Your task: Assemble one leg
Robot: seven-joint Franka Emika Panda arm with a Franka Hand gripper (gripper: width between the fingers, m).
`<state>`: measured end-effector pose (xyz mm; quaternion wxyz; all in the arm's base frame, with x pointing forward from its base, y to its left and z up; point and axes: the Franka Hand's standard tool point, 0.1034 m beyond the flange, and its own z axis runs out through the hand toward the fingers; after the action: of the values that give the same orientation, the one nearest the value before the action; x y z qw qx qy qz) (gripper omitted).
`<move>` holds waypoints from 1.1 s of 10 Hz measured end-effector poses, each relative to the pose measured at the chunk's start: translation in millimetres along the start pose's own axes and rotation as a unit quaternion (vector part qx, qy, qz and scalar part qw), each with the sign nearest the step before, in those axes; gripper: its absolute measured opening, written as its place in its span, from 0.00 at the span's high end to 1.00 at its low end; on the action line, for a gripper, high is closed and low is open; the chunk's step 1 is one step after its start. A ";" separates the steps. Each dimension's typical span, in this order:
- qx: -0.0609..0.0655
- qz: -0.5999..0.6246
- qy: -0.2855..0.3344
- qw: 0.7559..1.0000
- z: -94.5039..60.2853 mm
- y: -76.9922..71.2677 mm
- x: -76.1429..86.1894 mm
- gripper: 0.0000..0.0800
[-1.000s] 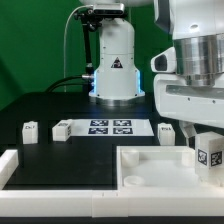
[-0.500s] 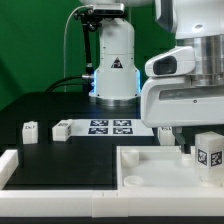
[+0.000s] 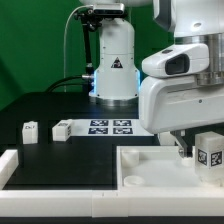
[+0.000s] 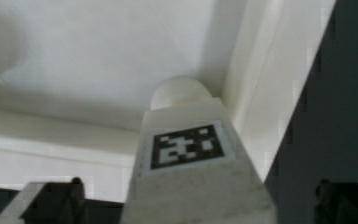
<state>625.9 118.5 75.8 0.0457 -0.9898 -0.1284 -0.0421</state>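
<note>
A: The leg [image 3: 210, 152], where is it for you?
B: You'll find it upright inside the white panel [image 3: 150, 160], on the panel's side toward the exterior view's right, tag showing.
A: And your claw [image 3: 186, 149]?
B: Released. Its fingers [image 4: 48, 203] stand either side of the leg, a gap at each. Outside the panel, three more legs [image 3: 30, 130] sit on the bench [image 3: 40, 110] beside the marker board [image 3: 110, 127].
</note>
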 end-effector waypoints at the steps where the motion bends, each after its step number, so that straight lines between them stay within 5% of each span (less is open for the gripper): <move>1: 0.000 0.006 0.000 1.000 0.0 -0.1 0.0 0.19; 2: 0.000 0.006 0.000 1.000 0.1 0.0 0.0 0.35; 3: 0.000 0.006 0.000 1.000 0.1 0.0 0.0 0.35; 5: 0.000 0.009 0.000 1.000 0.1 0.0 0.0 0.64; 8: 0.001 0.093 0.001 0.996 0.1 0.2 0.0 0.64; 11: 0.003 0.378 0.017 0.925 1.1 1.8 -0.9 0.64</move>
<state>625.5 116.7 74.5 0.0636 -0.9637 0.2563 -0.0381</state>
